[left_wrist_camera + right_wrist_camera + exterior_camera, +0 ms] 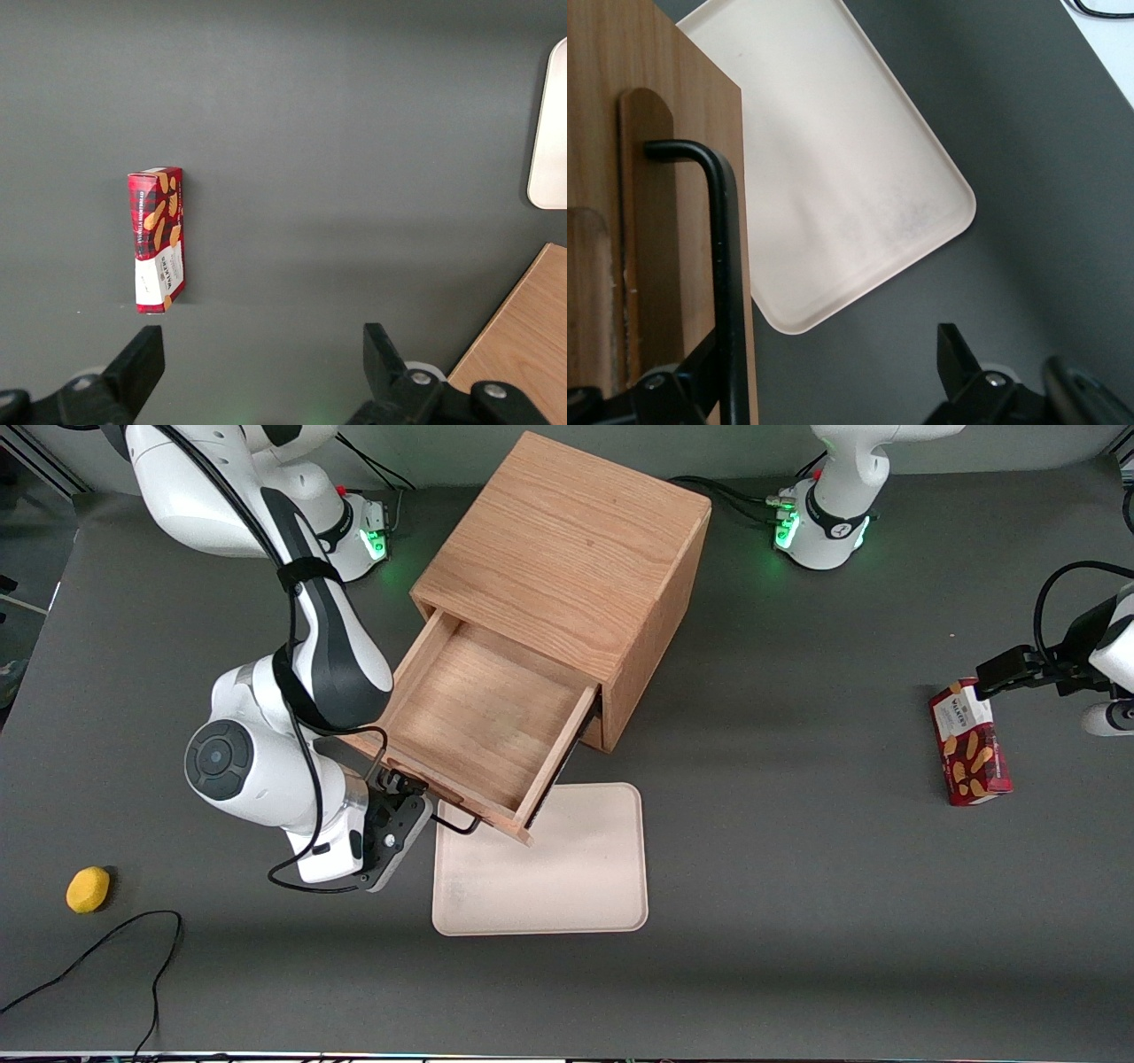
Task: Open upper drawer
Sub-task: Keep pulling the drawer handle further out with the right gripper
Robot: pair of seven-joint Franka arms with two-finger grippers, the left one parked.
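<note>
Grey matte counter (797, 957) throughout, cables trailing at its edges. At the working arm's end, a small yellow ball-like thing (88, 889) sits alone, well apart from everything and not in play. Next along, the end effector (400, 824) hangs just in front of the drawer front, at the handle's end; the wrist view shows its fingers spread wide with the handle (726, 266) running down beside one finger, nothing clamped between them. Judgement: either it has let go or it was only hooking the bar, since a bar like this pulls well enough with an open grip. Drawer (483, 717) stands drawn well out of the oak cabinet (567, 558), its bare wooden floor open to view and empty; its front corner overhangs the cream tray (545, 886). Task looks essentially complete. The tray lies flat on the counter in front of the cabinet, probably put there to take things later. Lower drawer hidden beneath the open one. Toward the parked arm's end, a red biscuit box (968, 742) lies flat, well apart from the cabinet and no obstacle.
</note>
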